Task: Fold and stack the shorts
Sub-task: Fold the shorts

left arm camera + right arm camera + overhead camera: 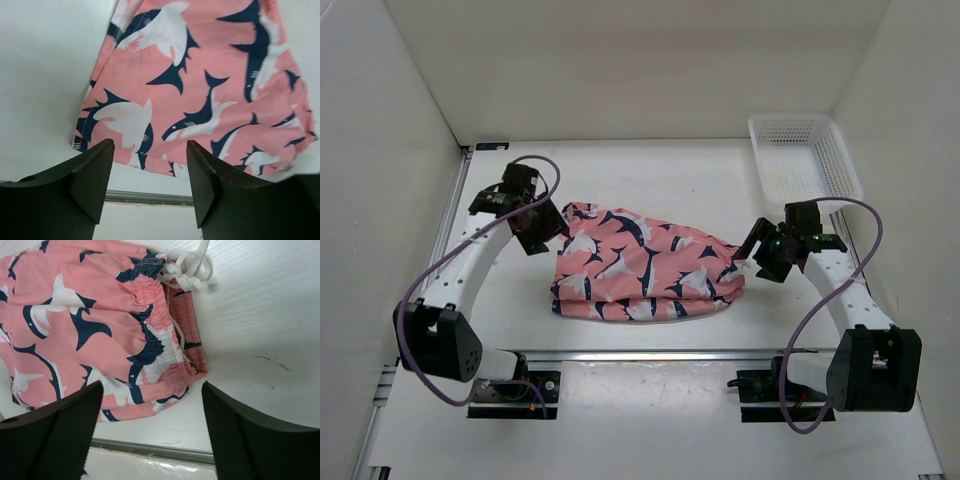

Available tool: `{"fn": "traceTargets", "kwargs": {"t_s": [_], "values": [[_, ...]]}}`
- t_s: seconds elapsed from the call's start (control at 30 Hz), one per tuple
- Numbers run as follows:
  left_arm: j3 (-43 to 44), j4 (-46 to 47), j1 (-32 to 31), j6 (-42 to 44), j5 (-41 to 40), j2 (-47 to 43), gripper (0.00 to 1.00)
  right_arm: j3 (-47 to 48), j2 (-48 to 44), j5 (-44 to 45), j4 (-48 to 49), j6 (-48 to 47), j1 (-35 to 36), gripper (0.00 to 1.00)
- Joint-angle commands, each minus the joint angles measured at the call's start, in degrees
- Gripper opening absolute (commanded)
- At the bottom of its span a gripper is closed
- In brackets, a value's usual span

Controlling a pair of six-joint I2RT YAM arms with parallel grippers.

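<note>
Overhead view looks down; both wrist views closely share the shorts (pixel 640 265).

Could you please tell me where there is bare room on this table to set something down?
The widest bare patch of table lies between the shorts and the back wall, left of the basket. Crowded: the shorts' two ends, where the left gripper and right gripper sit.
</note>
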Motion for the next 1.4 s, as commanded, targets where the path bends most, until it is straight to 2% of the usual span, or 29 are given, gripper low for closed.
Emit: {"fn": "traceTargets", "kwargs": {"t_s": [0.0,0.03,0.13,0.2,0.3,0.43,0.53,0.6,0.67,0.7,0.73,0.8,0.87,1.07,1.37], "values": [[-1.82,-1.32,-1.43,1.59,-1.2,2.27,0.74,-1.94,0.26,-3.5,2.28,1.32,-0.13,0.78],[-3.22,-0.63,-1.43,1.59,-1.73,1.75,0.84,-2.65,-0.35,-3.5,2.29,1.32,-0.13,0.74],[-9.02,1.66,-1.43,0.37,-1.74,1.75,1.0,-4.58,-0.88,-3.5,3.43,1.32,-0.13,0.72],[-12.36,3.24,-1.43,0.36,-0.52,3.75,1.0,-4.59,0.43,-3.5,4.91,1.32,-0.13,0.72],[-14.39,5.53,-2.04,0.36,0.2,7.18,1.0,-5.21,2.81,-4.11,5.63,1.32,-0.13,0.66],[-15.62,6.76,-2.05,-0.16,-1.56,9.56,0.83,-5.73,6.06,-3.41,6.94,0.71,-0.13,0.59],[-16.15,7.82,-2.05,-0.16,-2.17,10.09,0.82,-6.78,6.59,-4.02,8.78,0.71,-0.13,0.54],[-16.16,8.34,-2.05,-0.16,-2.18,11.49,0.8,-6.79,7.11,-4.55,9.31,0.71,-0.13,0.47],[-15.63,8.35,-2.57,0.44,-2.18,13.08,0.69,-6.18,7.73,-4.55,9.32,0.18,-0.13,0.32],[-15.63,8.35,-2.57,0.45,-2.18,13.08,0.59,-5.65,7.73,-4.55,9.32,-0.34,-0.13,0.26],[-15.11,8.35,-2.57,1.06,-2.18,13.87,0.44,-5.65,7.73,-4.55,9.32,-0.35,-0.13,0.14],[-14.4,8.35,-2.57,1.85,-1.65,14.48,0.1,-5.12,7.73,-5.17,8.8,-0.35,-0.13,0.05],[-13.69,8.35,-2.57,1.86,-1.65,14.49,0.1,-3.9,7.73,-5.17,8.79,-0.35,-0.13,0.0],[-10.71,5.8,-2.57,1.86,-3.06,9.49,0.1,-0.56,4.57,-5.17,5.64,-0.35,-0.13,0.0],[-3.59,-3.6,-2.57,1.86,-2.01,-5.8,0.1,6.57,-4.04,-3.76,-2.54,-1.4,-0.13,0.0]]}}
